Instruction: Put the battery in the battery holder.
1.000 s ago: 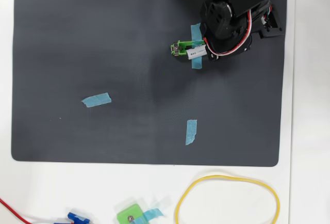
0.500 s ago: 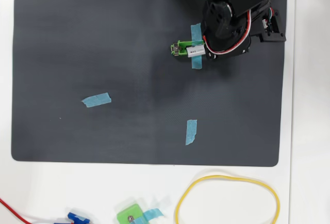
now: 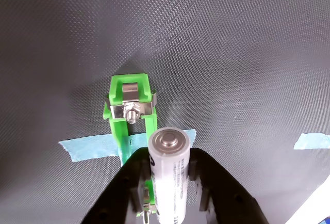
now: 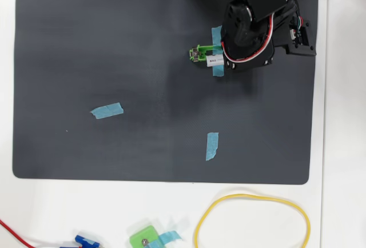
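The white battery [image 3: 169,177] is held between my black gripper's fingers [image 3: 170,182], its silver end facing the camera in the wrist view. It sits just to the right of and slightly above the green battery holder [image 3: 129,110], whose far metal contact and screw show. A blue tape strip [image 3: 93,146] crosses the holder. In the overhead view the battery [image 4: 214,60] pokes out of the gripper [image 4: 220,60] next to the holder [image 4: 198,52], slightly off its slot. The holder's near end is hidden under the gripper.
The holder is taped to a black mat [image 4: 114,42] on a white table. Loose blue tape pieces [image 4: 107,110] [image 4: 212,146] lie on the mat. A yellow band loop [image 4: 251,222] and a small squarish green piece [image 4: 144,239] lie on the table's front.
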Robot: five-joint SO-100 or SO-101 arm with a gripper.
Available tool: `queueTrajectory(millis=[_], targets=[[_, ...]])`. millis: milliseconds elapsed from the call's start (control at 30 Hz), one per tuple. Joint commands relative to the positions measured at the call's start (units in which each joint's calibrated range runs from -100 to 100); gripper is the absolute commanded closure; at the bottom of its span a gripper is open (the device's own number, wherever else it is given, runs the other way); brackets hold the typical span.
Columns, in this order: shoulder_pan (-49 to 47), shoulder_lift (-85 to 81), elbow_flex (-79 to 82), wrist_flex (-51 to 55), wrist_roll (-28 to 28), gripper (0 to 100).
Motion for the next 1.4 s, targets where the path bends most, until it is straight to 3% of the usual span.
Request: queueTrajectory(millis=[0, 1367], targets=[[1.15, -1.54, -1.67, -0.68, -0.44, 100], [1.98, -1.96, 0.53, 2.29, -0.59, 100]])
